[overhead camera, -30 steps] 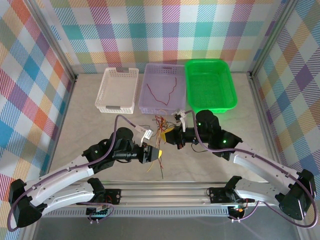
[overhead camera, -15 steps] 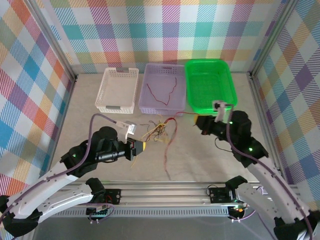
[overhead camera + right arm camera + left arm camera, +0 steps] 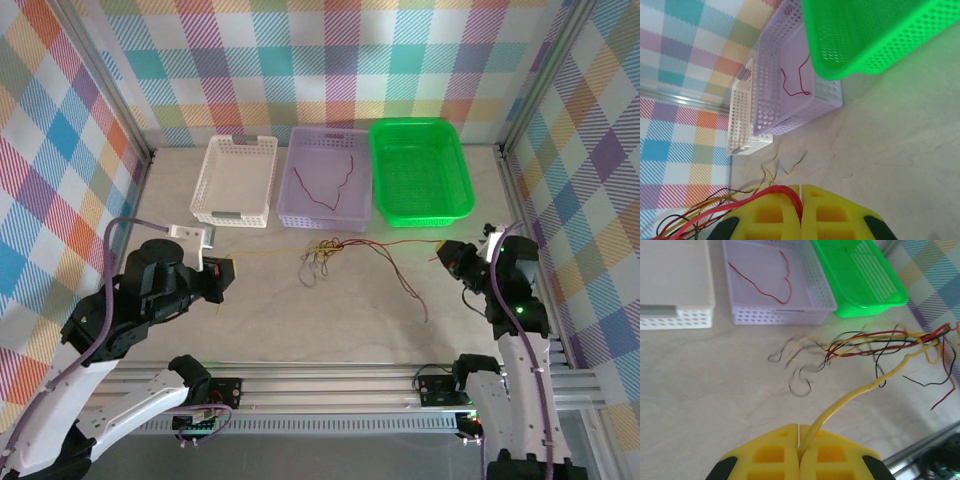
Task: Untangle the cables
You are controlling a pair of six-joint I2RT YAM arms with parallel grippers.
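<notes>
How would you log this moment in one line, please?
left gripper: shut on yellow cable | right gripper: shut on red cable | tangle: between grippers

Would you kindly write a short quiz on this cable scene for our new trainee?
1. True or false: the left gripper grips a yellow cable.
2. Which basket holds a lone dark red cable? A white, B purple, C green.
3. Complete: the right gripper pinches a ____ cable.
Key: 1 true; 2 B, the purple basket; 3 red cable.
</notes>
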